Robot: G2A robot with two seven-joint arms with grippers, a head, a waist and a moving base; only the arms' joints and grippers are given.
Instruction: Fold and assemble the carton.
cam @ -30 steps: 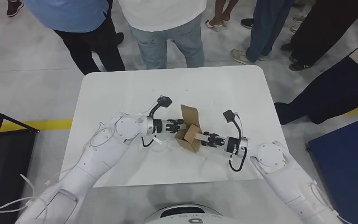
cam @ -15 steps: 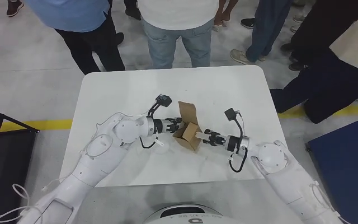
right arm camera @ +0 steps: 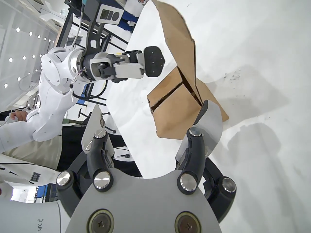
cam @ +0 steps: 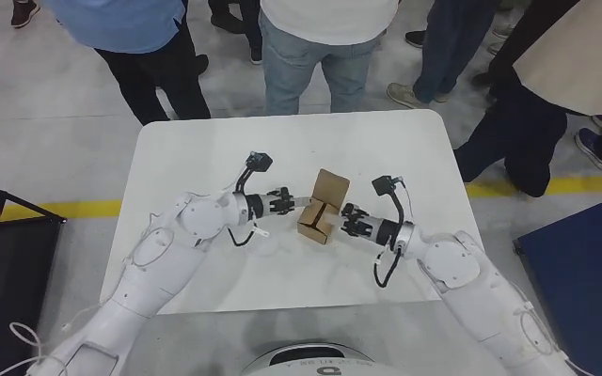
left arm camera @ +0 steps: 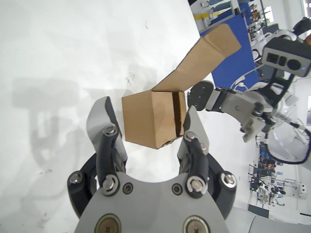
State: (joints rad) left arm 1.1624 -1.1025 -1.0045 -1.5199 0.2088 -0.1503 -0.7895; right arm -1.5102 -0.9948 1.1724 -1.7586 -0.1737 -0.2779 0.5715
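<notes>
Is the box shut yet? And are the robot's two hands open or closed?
carton, standing on the table, sides folded into a box shape, not shut.
lid flap, sticking up, open.
left gripper, open, beside the carton, holding nothing.
right gripper, open, at the carton's other side, holding nothing.
</notes>
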